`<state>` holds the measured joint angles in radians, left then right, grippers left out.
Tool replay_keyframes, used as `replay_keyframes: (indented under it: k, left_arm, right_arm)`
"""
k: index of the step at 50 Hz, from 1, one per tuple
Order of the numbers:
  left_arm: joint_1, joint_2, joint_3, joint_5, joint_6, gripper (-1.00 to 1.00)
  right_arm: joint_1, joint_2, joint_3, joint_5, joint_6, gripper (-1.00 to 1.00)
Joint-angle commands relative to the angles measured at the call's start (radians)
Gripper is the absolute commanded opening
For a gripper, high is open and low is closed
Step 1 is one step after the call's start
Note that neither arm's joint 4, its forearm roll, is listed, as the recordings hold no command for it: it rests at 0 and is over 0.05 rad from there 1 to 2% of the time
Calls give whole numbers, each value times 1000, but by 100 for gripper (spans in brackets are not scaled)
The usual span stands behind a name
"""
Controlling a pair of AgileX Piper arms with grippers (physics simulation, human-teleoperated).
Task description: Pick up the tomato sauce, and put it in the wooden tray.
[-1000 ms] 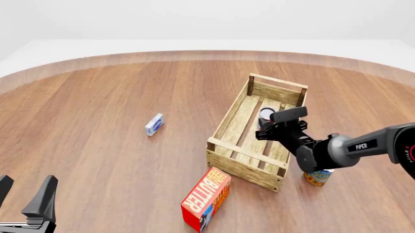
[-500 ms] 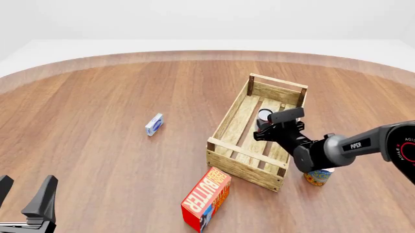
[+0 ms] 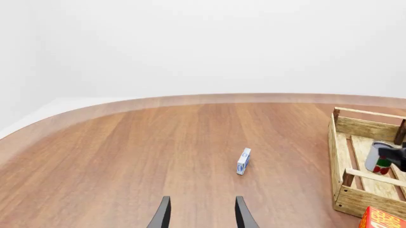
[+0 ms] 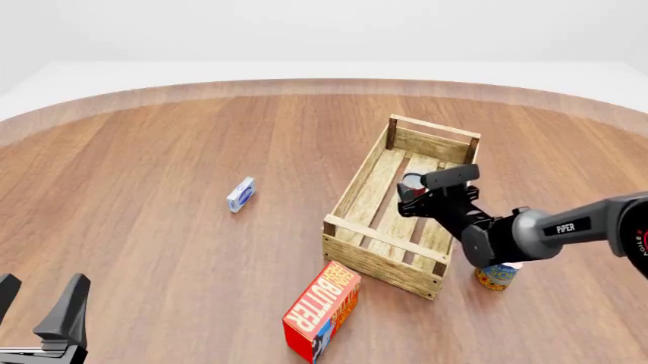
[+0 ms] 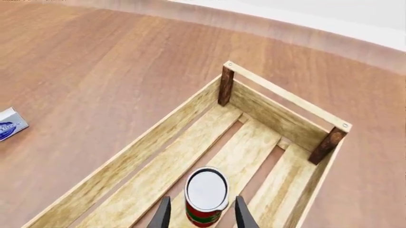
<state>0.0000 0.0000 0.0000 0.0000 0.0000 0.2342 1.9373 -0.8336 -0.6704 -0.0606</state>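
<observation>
The right gripper (image 5: 201,216) is hovering over the crate (image 4: 357,182), fingers parted beside the sauce can (image 5: 206,195) standing on its slats, seemingly released, while the left gripper (image 3: 201,216) is idling, spread and empty.

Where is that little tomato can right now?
The tomato sauce stands upright on the slats inside the wooden tray, right of centre in the front view, between the right gripper's fingers.
</observation>
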Motion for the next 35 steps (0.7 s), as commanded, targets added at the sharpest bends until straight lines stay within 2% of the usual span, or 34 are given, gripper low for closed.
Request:
replay_keyframes:
  k: [1,35]
  left_arm:
    - [0,0,0,0,0,100]
    - [0,0,0,0,0,100]
  right_arm:
    - [-3,-25,9,13,-2,100]
    - [-9,-182,87,55,-22,100]
